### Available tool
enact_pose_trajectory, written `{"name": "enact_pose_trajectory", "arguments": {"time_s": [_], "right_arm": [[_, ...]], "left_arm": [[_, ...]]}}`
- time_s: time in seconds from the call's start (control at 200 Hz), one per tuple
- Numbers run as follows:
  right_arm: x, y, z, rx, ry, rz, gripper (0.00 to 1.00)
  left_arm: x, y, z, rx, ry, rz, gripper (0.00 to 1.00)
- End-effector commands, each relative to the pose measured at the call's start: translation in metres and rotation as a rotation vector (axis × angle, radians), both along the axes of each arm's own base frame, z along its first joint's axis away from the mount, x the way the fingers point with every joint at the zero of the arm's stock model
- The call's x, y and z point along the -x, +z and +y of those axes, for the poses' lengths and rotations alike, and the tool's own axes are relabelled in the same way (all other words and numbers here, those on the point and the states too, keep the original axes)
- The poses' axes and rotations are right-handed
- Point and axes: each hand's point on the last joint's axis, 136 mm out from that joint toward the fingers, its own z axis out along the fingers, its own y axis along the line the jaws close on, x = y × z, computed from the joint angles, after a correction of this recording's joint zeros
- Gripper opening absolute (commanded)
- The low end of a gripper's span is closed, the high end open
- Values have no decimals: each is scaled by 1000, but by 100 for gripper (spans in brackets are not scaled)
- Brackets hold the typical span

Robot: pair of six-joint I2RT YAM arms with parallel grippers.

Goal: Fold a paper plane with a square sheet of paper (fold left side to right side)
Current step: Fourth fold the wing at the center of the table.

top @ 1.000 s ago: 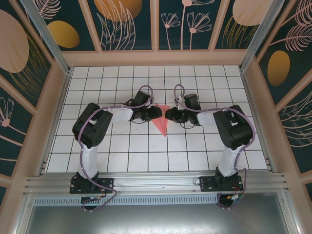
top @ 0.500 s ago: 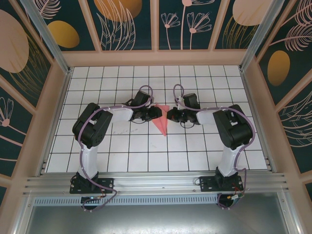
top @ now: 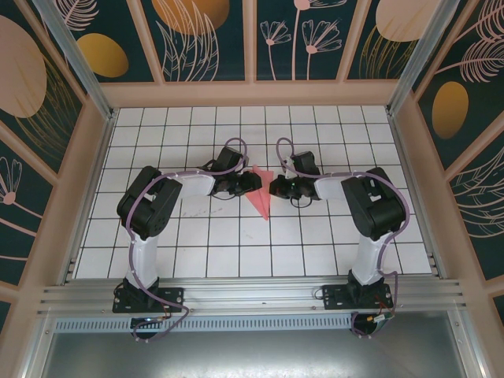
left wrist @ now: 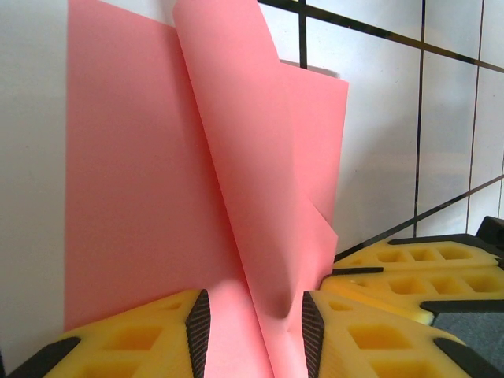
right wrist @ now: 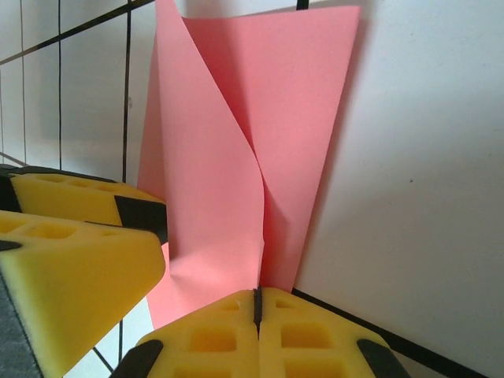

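Over the last second the right gripper [right wrist: 257, 303] has edged a little toward the middle of the bench [top: 315, 236] and brought its jaws together, while the left arm and the paper have hardly stirred. The coral-red paper sheet [left wrist: 142, 173], already creased into a shape that narrows to a point toward the arm bases, lies mid-bench between the two grippers, most of it flat on the white grid. One raised flap [left wrist: 236, 142] curls up along the centre line. The right jaws are closed pad to pad, and the lower edge of that flap runs straight into their seam, so they appear to be pinching it. The left gripper [left wrist: 252, 319] stands partly open, its yellow pads straddling the foot of the flap with a clear gap on either side and no squeeze on it. The step in hand looks like a left-over-right fold, with the edge just caught and not yet carried across. The next move probably calls for the right arm to hold the pinched edge about where it is while the left gripper moves away from the flap. The left jaws would need to steady the flat layer or move clear of the flap's path before the crease is pressed down.
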Motion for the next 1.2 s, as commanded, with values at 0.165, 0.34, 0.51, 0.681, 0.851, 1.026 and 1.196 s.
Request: {"name": "enact_pose_trajectory", "arguments": {"time_s": [0.165, 0.34, 0.51, 0.681, 0.851, 1.026, 1.196], "right_arm": [[-1, -11, 3, 64, 20, 10, 0], [4, -15, -2, 96, 16, 27, 0], [7, -20, -4, 130, 19, 38, 0], [12, -25, -5, 143, 33, 50, 0], [14, -26, -4, 154, 42, 51, 0], [14, -26, -3, 157, 45, 48, 0], [14, -25, 0, 160, 53, 50, 0]], "left_arm": [[6, -21, 16, -92, 13, 30, 40], [6, -19, 16, -92, 13, 26, 40], [2, 1, 13, -63, 13, -18, 42], [-11, 53, 16, -60, 30, -135, 43], [-15, 67, -1, 9, -27, -147, 31], [-20, 55, -23, 73, -84, -113, 24], [-30, 44, -33, 77, -107, -99, 23]]}}
